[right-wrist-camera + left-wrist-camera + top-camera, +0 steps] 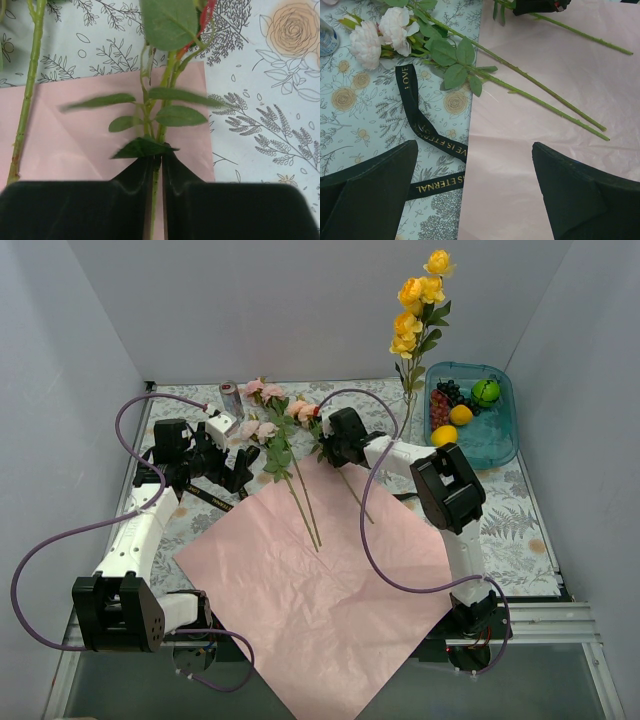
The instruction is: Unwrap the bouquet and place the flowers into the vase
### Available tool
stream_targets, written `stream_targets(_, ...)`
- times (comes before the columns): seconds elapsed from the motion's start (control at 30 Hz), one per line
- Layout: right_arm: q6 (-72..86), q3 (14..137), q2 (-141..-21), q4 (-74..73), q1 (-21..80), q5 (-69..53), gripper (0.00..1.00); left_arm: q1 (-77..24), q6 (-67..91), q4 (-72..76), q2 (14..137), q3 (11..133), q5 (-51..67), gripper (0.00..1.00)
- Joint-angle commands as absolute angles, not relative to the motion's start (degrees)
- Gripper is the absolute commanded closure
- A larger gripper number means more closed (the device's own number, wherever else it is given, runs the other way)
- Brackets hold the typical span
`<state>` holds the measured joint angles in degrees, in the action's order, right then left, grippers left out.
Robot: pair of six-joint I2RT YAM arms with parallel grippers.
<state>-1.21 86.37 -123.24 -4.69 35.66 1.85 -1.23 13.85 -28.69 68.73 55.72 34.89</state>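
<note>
The bouquet lies unwrapped: its paper sheet [320,580] is spread pink side up in the middle of the table. Pink flowers [262,428] rest across the sheet's back corner, stems [305,505] pointing toward me. My right gripper [330,445] is shut on one pink flower's stem [167,75], just below its leaves; the jaws [157,156] pinch it. Left gripper [475,145] hangs open and empty above the paper's left edge and the black ribbon [427,132]. Yellow flowers [415,310] stand upright in the clear vase [407,418] at the back right.
A teal tray [495,445] holding fruit sits right of the vase. A silver can [231,398] stands at the back left near the pink blooms. The ribbon [210,498] lies on the patterned cloth left of the paper. White walls close in three sides.
</note>
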Motion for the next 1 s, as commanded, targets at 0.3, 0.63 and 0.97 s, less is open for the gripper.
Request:
stream_targets(0.3, -0.7, 88.67, -113.04, 2.9, 35.95, 6.06, 0.99, -1.14, 12.74, -29.0, 66.71, 55.55, 34.36, 0.02)
stream_targets(0.63, -3.07, 94.23, -101.0, 7.9, 34.89, 9.84, 0.99, -1.14, 12.66, -29.27, 66.62, 55.99, 34.54, 0.02)
stream_targets(0.97, -14.58, 79.09, -81.3, 43.62, 32.71, 12.57, 0.99, -1.14, 12.74, -28.21, 66.8, 56.16, 33.93, 0.02)
